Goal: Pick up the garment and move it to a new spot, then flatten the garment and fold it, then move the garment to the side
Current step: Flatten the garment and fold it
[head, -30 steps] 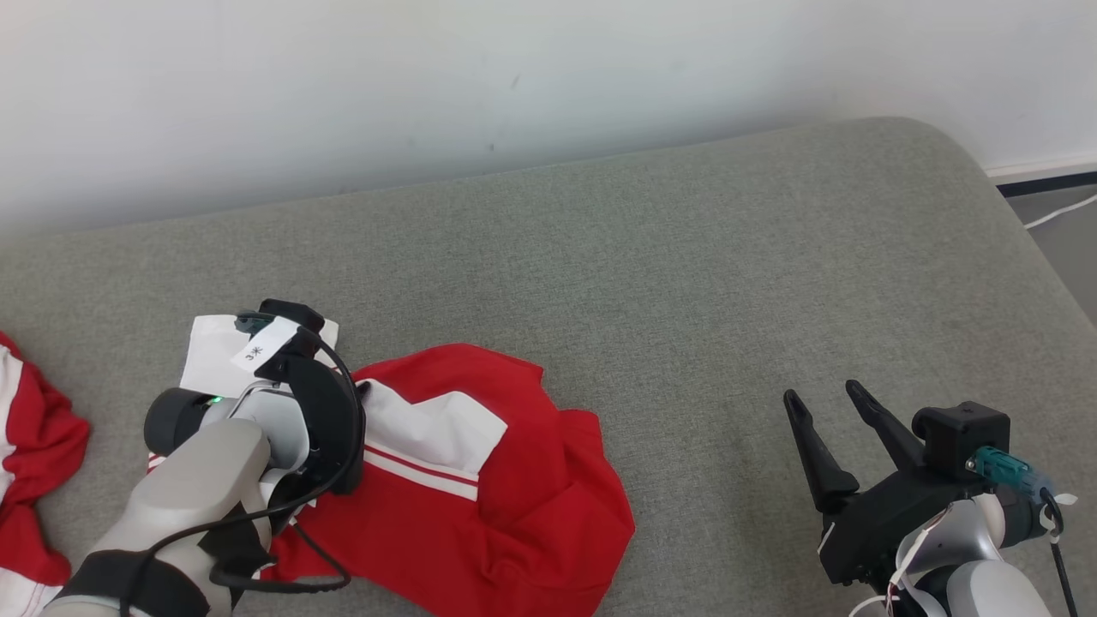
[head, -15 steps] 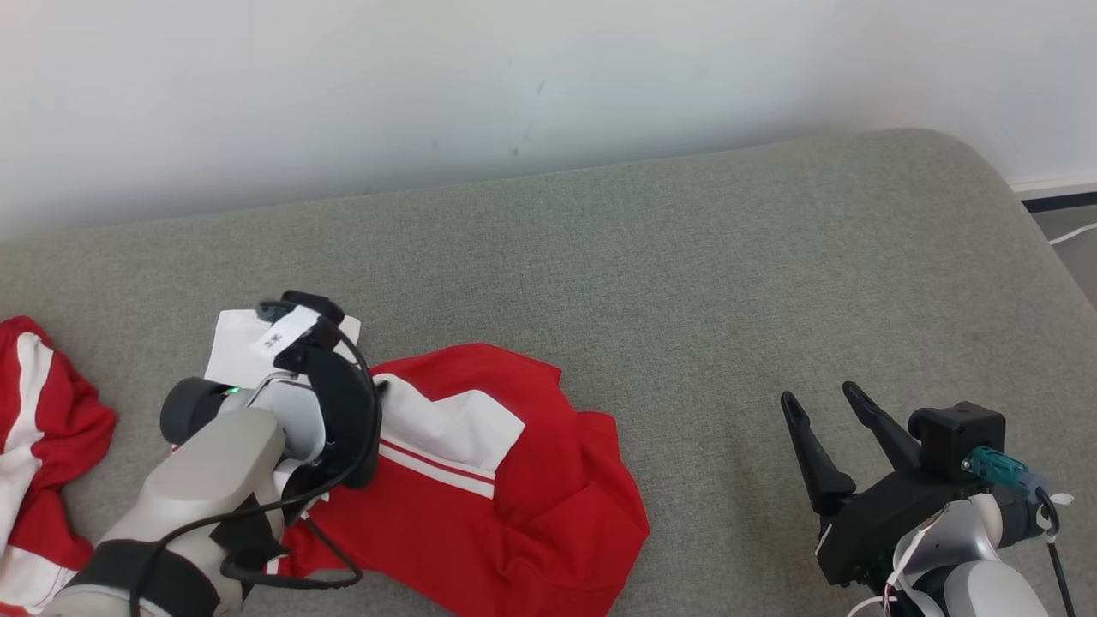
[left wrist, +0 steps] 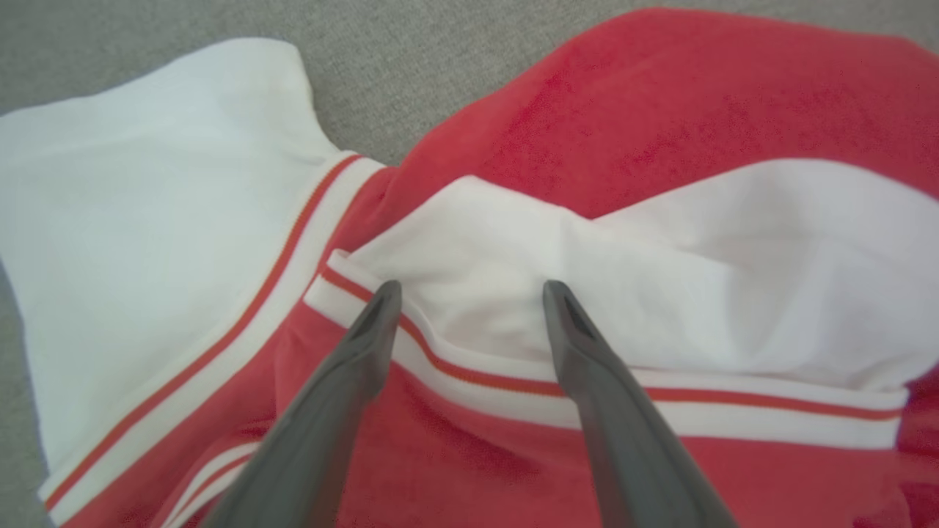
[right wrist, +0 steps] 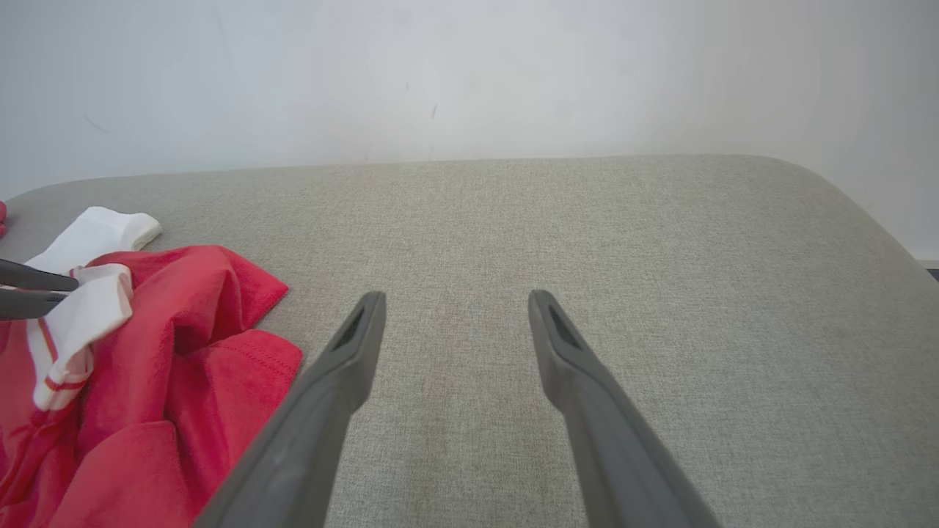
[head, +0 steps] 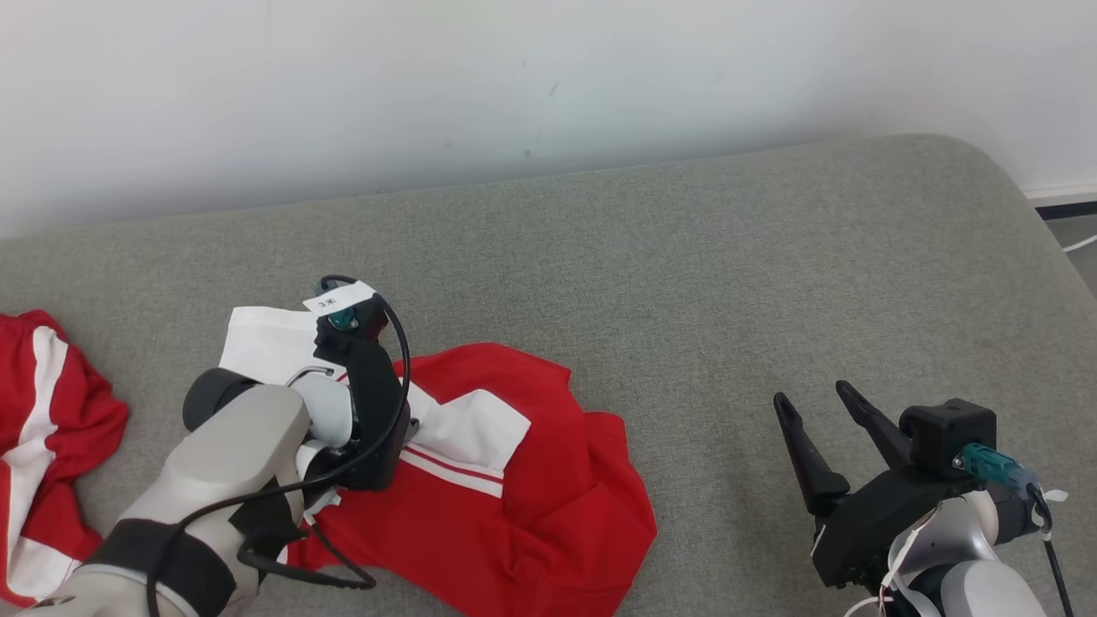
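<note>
The left forearm [head: 231,454] is showing a pale grey shell, a black strap [head: 163,570] wrapping its lower end. A black cable [head: 406,364] is looping beside the forearm, a white paper tag [head: 338,297] sitting beyond it. Long dark fingers [right wrist: 594,425] are ending the left gripper [left wrist: 471,290] and right gripper [head: 810,394].

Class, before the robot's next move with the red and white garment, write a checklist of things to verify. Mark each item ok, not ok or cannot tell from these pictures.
1. Left gripper open: ok, jaws apart just above the garment.
2. Cloth gripped: not ok, nothing is pinched.
3. Tips touching the cloth: cannot tell.
4. Garment flattened: not ok, it lies crumpled and folded over itself.
5. Right gripper open and free: ok, it holds nothing, above the grey cushion.
6. Other red garment apart from this one: cannot tell, the left arm hides part of the gap.
</note>
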